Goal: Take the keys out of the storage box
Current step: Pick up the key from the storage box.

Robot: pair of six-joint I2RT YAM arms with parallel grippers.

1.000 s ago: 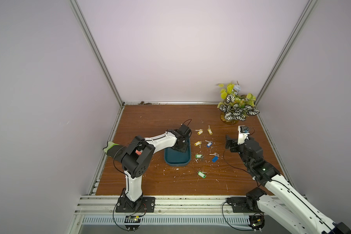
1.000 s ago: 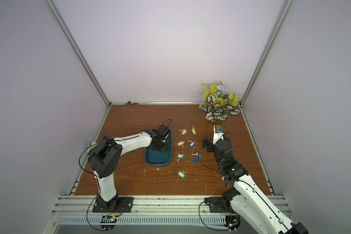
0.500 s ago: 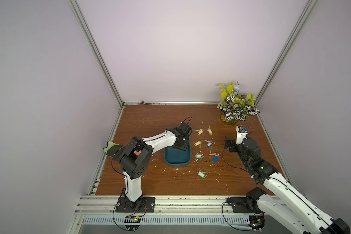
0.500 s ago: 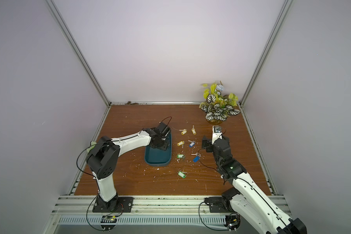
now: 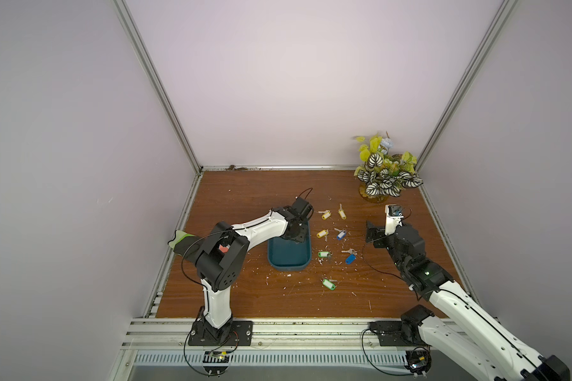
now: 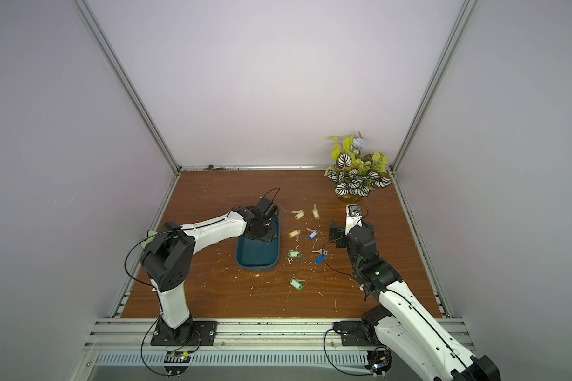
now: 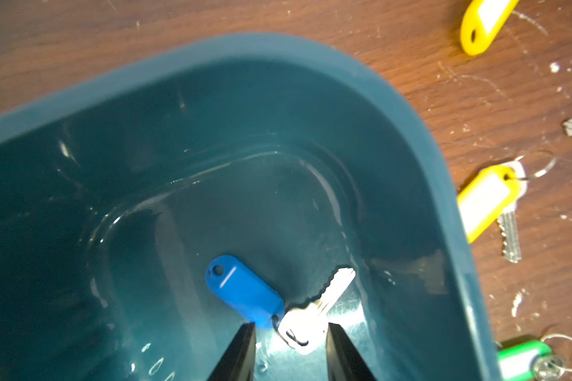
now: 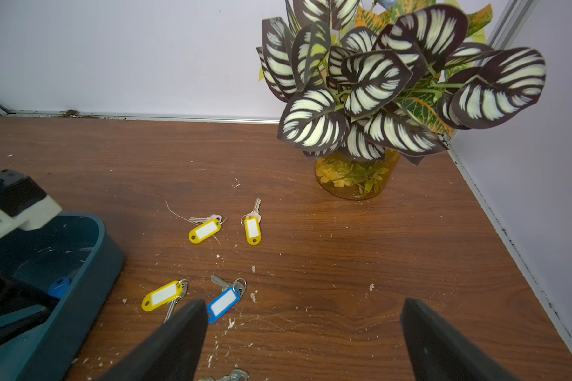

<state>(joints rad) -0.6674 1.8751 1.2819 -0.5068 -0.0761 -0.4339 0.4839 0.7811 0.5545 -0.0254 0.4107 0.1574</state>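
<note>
The storage box (image 5: 289, 265) is a dark teal tub on the wooden table, seen in both top views (image 6: 256, 260). My left gripper (image 7: 290, 333) reaches down into the far end of the storage box (image 7: 311, 49). It is open, its fingers astride the head of a silver key (image 7: 317, 306) ringed to a blue tag (image 7: 245, 295); the key lies on the box floor. Several keys lie on the table to the box's right, among them a yellow-tagged one (image 5: 322, 233), a blue-tagged one (image 5: 340, 235) and a green-tagged one (image 5: 324, 254). My right gripper (image 8: 304, 310) hovers open over the table to their right, holding nothing.
A potted plant (image 5: 385, 176) with striped leaves stands in the far right corner. White crumbs are scattered over the table (image 5: 245, 191). Walls close in the table on the left, back and right.
My left gripper's jaws have parted wider inside the box, and its wrist has shifted slightly. The right arm has barely moved.
</note>
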